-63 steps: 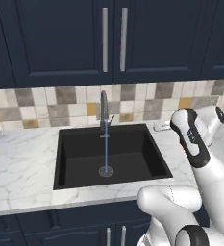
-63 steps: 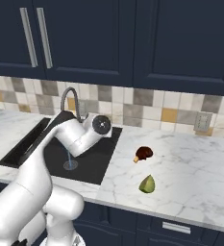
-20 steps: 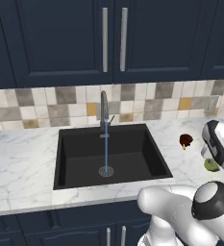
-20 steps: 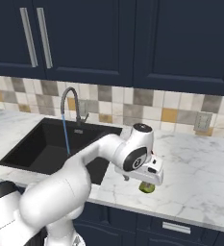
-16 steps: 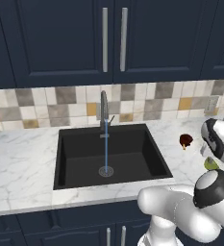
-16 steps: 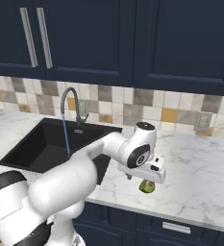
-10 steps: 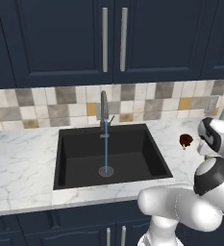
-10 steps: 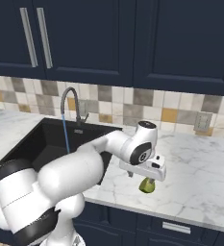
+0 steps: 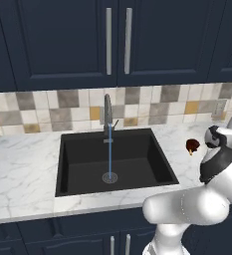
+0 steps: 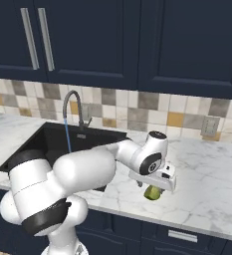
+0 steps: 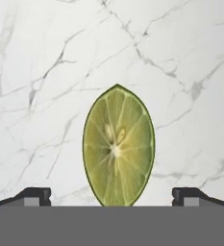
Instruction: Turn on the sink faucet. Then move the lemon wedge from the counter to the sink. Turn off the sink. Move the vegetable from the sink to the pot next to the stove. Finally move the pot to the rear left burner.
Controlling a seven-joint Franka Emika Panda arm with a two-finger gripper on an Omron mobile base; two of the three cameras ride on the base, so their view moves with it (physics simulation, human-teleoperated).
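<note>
Water falls in a thin blue stream from the sink faucet (image 9: 107,112) into the sink (image 9: 82,164), landing at the round drain at the middle of the black basin; the small side lever stands out to the spout's right in the left base view. The basin is set into the counter (image 9: 23,174), white marble with grey veins, beneath a tiled backsplash and dark blue cabinets.

The arm reaches to the right of the sink, with the gripper (image 10: 156,188) pointed down over the counter near its front edge. The lemon wedge (image 11: 118,146) lies on the marble directly under the hand – in the hand view its cut face is turned up, pale segments and seeds showing, the pointed end away from the camera. The two dark fingertips (image 11: 34,196) stand wide apart, one on each side of the wedge, with bare marble between each tip and the rind (neither tip touches the fruit). From the right base view the wedge (image 10: 152,192) appears as a yellow-green lump just below the hand.

A dark reddish-brown round lump (image 9: 192,145) rests on the counter farther back, between the sink's right rim and the arm – apart from the wedge.
</note>
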